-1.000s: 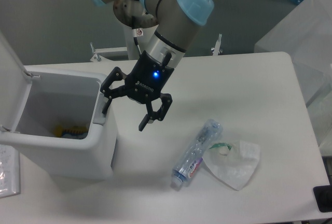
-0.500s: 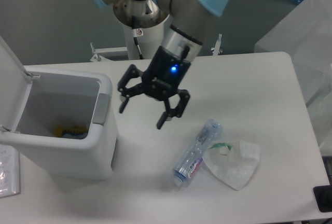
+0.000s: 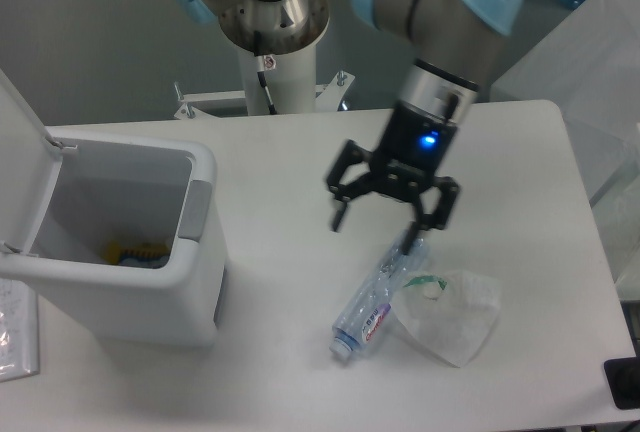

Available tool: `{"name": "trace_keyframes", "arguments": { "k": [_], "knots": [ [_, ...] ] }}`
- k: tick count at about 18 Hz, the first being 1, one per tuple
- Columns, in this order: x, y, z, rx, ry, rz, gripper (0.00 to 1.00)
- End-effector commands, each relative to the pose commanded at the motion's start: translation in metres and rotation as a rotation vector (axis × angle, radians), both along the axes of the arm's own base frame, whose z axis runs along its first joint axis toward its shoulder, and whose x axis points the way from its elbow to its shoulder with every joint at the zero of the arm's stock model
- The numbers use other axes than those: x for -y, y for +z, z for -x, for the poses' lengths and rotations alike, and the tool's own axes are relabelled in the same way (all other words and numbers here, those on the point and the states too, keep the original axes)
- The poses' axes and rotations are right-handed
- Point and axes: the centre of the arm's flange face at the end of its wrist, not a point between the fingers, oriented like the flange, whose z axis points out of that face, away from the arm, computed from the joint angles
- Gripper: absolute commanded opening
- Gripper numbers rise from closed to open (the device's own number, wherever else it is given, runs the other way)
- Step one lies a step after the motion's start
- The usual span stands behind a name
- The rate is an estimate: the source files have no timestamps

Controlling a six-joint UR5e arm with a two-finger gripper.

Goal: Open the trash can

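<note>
The trash can is a boxy white bin at the left of the table. Its lid is swung up and back, so the inside shows, with something yellow and blue at the bottom. A grey push-button tab sits on its right rim. My gripper hangs open over the middle of the table, well to the right of the bin and well above the bottle, with nothing between its fingers.
A crushed clear plastic bottle lies right of centre. A crumpled clear plastic bag lies against it. A white ribbed object sits at the left edge. A dark object pokes in at the bottom right corner.
My gripper has moved right, away from the bin's rim to above the bottle, staying open. The bin and its raised lid have not moved.
</note>
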Motion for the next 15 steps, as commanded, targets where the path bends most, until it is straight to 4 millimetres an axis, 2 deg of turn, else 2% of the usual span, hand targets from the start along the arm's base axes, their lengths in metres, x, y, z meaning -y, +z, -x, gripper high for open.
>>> {"name": "trace_keyframes", "arguments": {
  "k": [4,8,11,13,15],
  "knots": [
    [0.019,-0.03,0.028,-0.094,-0.098,0.135,1.0],
    [0.042,-0.029,0.054,-0.162,-0.119,0.168,1.0],
    [0.048,-0.043,0.051,-0.245,-0.333,0.262,1.0],
    [0.059,-0.056,0.042,-0.267,-0.399,0.4,1.0],
    [0.062,-0.054,0.038,-0.283,-0.406,0.471,1.0]
  ]
}}
